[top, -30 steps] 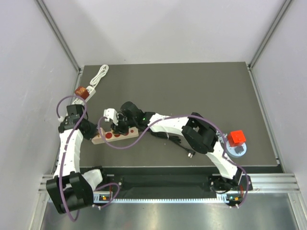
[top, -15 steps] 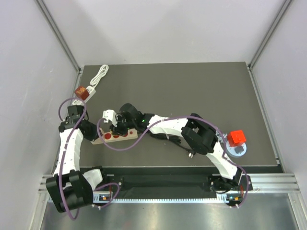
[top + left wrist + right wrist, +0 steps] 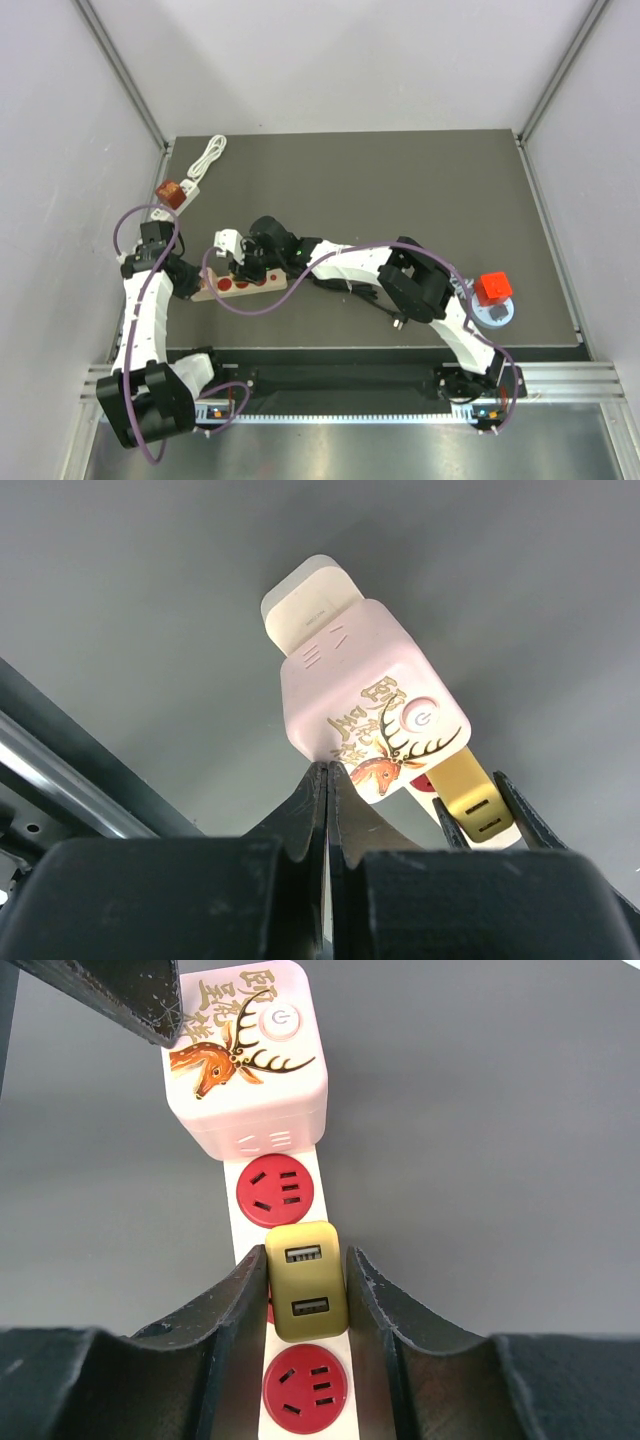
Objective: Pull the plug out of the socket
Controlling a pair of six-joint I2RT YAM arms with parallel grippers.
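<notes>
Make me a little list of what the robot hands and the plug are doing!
left gripper: shut, tips at the pink deer block
right gripper: shut on the gold plug
gold plug: sitting on the power strip, between two red sockets
pink deer block: at the strip's end
elsewhere: red cube, white cable

Gold USB plug (image 3: 306,1282) seated in pink-ended power strip (image 3: 245,1100), between two red outlets (image 3: 275,1190)
</notes>
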